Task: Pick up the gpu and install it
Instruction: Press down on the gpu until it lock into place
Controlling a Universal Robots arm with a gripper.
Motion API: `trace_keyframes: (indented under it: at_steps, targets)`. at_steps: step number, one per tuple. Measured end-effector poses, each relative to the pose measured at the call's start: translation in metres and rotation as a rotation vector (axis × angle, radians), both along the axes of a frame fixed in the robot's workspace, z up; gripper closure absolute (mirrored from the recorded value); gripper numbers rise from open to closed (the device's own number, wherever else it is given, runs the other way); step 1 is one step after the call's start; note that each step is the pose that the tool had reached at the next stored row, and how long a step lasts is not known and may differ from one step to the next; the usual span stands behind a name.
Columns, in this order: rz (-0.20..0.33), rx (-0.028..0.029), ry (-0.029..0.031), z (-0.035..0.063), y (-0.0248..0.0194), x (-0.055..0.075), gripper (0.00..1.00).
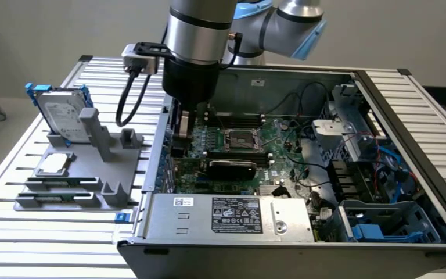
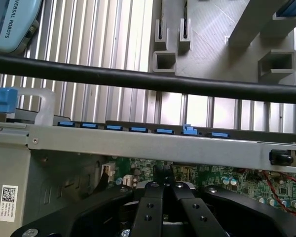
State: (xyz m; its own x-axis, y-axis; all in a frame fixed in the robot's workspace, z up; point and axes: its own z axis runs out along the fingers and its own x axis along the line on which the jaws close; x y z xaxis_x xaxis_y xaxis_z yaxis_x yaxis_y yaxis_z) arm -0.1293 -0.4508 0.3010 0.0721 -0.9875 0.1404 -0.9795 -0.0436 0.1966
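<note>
While slatted aluminium table [image 1: 68,232] bears everything, shut fingers [image 2: 164,190] hover inside case [image 1: 409,145].

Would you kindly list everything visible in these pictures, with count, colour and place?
Computer case: one, grey, open on the slatted table.
Motherboard: one, green, inside the case.
gpu: one, black shroud, lying on the motherboard.
Power supply: one, grey, labelled, at the case's near edge.
Hard drive: one, silver in blue frame, upright in the fixture.
Fixture: one, grey, exterior view's left.
Table: one, silver slats.
gripper: one, black, shut, inside the case above the motherboard.
</note>
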Motion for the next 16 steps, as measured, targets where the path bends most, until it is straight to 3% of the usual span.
trace_keyframes:
  at_steps: [16]
  targets:
    - [-0.003, 0.0, 0.0004, -0.0016, 0.0057, 0.0, 0.89]
